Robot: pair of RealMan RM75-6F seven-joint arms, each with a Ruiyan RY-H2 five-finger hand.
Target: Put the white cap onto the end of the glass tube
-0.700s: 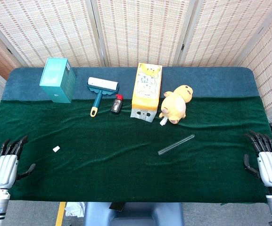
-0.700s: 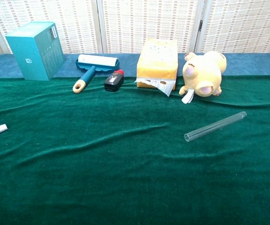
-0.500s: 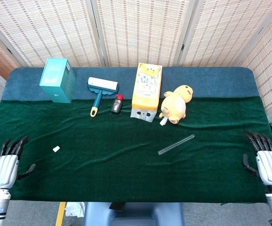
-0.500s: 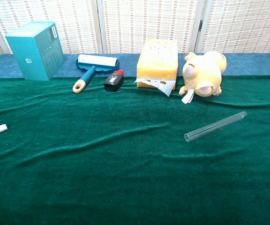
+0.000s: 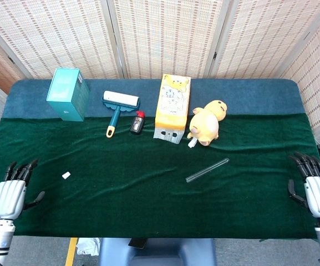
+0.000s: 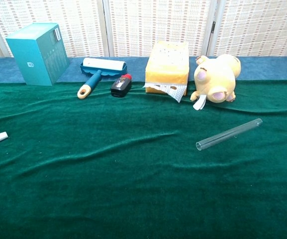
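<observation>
A small white cap (image 5: pixel 66 175) (image 6: pixel 0 137) lies on the green cloth at the left. The clear glass tube (image 5: pixel 207 170) (image 6: pixel 229 134) lies slanted on the cloth right of centre, its open end towards me. My left hand (image 5: pixel 10 192) hovers at the table's near left corner, fingers spread, holding nothing, well to the left of the cap. My right hand (image 5: pixel 316 189) hangs at the near right edge, fingers apart and empty, far right of the tube. Neither hand shows in the chest view.
Along the back stand a teal box (image 5: pixel 67 93), a lint roller (image 5: pixel 115 108), a small black and red item (image 5: pixel 137 122), a yellow carton (image 5: pixel 173 107) and a yellow plush toy (image 5: pixel 207 122). The green cloth (image 5: pixel 148 205) has shallow wrinkles.
Both hands have shifted slightly: the left a little to the right and up in the head view, the right a little up. Cap and tube have not moved.
</observation>
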